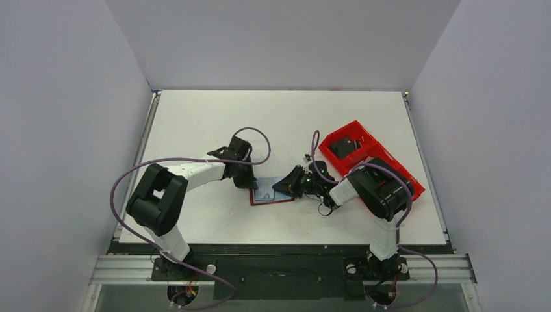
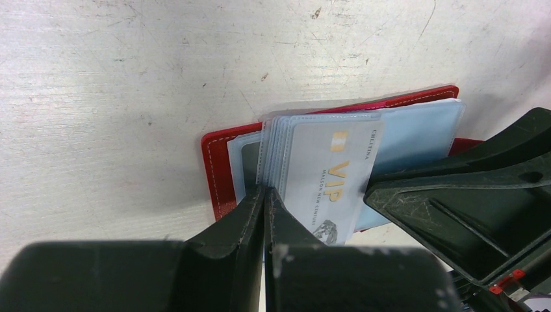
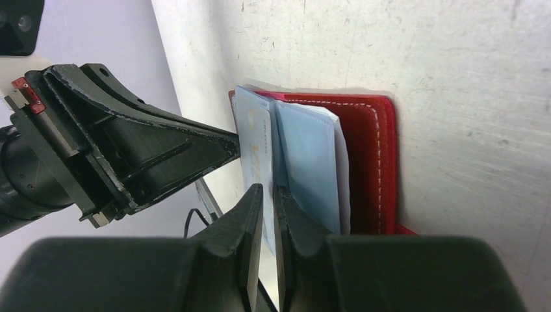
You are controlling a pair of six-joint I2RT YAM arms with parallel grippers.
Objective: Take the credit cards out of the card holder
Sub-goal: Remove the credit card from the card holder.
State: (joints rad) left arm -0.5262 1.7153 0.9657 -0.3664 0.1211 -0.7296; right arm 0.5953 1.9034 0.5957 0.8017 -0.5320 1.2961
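The dark-red card holder [image 1: 270,194] lies open on the table, its clear sleeves fanned up. A pale credit card [image 2: 331,175] with gold "VIP" lettering stands in the front sleeve, light blue leaves [image 3: 312,162] behind it. My left gripper [image 2: 266,190] is shut, its tips at the sleeves' spine edge beside the red cover [image 2: 217,169]. I cannot tell whether it pinches a sleeve. My right gripper [image 3: 268,192] comes in from the opposite side, jaws a narrow gap apart around the pale card's [image 3: 255,149] edge. From above, both grippers [image 1: 249,181] [image 1: 286,185] meet over the holder.
A bright red plastic compartment tray [image 1: 370,153] sits at the right, partly under my right arm. The holder's red cover [image 3: 373,162] lies flat on scuffed white tabletop. The table's near edge runs well in front of the holder.
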